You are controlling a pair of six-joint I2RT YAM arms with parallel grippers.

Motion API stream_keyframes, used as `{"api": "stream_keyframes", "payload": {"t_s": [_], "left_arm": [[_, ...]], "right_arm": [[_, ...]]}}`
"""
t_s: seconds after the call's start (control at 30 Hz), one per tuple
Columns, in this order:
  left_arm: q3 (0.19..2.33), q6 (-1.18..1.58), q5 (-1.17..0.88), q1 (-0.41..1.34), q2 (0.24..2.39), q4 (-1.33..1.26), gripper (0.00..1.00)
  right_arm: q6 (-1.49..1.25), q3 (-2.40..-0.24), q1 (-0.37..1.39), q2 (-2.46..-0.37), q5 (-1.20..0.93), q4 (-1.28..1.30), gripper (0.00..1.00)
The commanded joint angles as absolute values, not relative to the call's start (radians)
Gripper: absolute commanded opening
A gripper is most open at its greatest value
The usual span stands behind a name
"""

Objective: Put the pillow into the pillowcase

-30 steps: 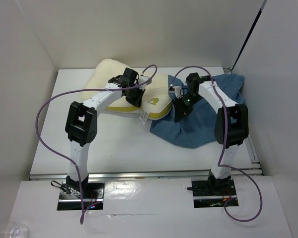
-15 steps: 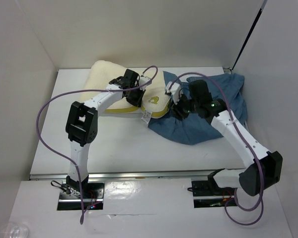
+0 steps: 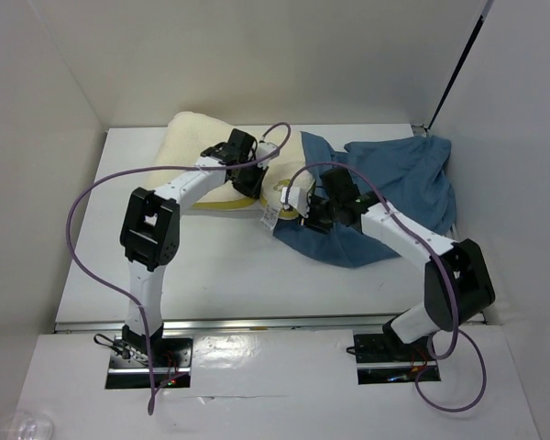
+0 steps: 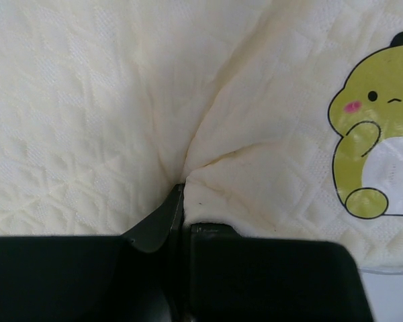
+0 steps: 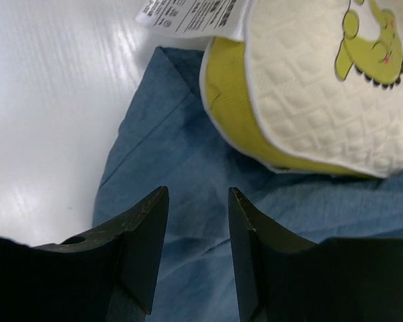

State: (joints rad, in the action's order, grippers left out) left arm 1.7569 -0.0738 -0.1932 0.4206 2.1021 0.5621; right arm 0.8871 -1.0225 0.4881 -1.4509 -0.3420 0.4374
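Note:
The cream-yellow pillow (image 3: 194,137) lies at the back left of the table, and its emblem corner (image 3: 282,188) rests on the edge of the blue pillowcase (image 3: 399,174). My left gripper (image 3: 247,176) is shut on a pinched fold of the pillow (image 4: 255,134), next to a yellow-green cartoon emblem (image 4: 376,168). My right gripper (image 3: 301,207) is open and empty, low over the pillowcase (image 5: 188,161), just right of the pillow's corner (image 5: 322,114) and its white tag (image 5: 188,15).
The white table (image 3: 165,266) is walled in by white panels on the left, back and right. The pillowcase is bunched toward the back right corner. The arms' purple cables loop above the table.
My right gripper has moved slightly left above the pillowcase, toward the pillow's emblem corner. The left gripper has kept its hold and the pillow has shifted slightly.

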Motion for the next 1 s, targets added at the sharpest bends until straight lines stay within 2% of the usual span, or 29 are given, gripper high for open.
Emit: {"api": "stream_keyframes", "payload": {"t_s": [0.0,0.23,0.43,0.53,0.77,0.97], "left_arm": [[1.724,-0.049,-0.164,0.402,2.040,0.581,0.00],[1.692,-0.049,-0.175,0.368,2.013,0.581,0.00],[1.672,-0.040,-0.193,0.350,2.003,0.572,0.00],[1.672,-0.040,-0.193,0.341,2.003,0.572,0.00],[1.681,-0.040,-0.212,0.331,2.034,0.563,0.00],[1.712,-0.031,-0.239,0.331,2.063,0.574,0.00]], "right_arm": [[0.985,-1.080,0.503,-1.492,-0.376,0.322,0.49],[1.072,-1.207,0.512,-1.652,-0.408,0.394,0.55],[1.147,-1.403,0.512,-1.828,-0.417,0.628,0.57],[1.187,-1.448,0.512,-1.853,-0.428,0.702,0.57],[1.267,-1.382,0.512,-1.810,-0.426,0.733,0.58],[1.258,-1.282,0.503,-1.758,-0.397,0.644,0.59]]}}
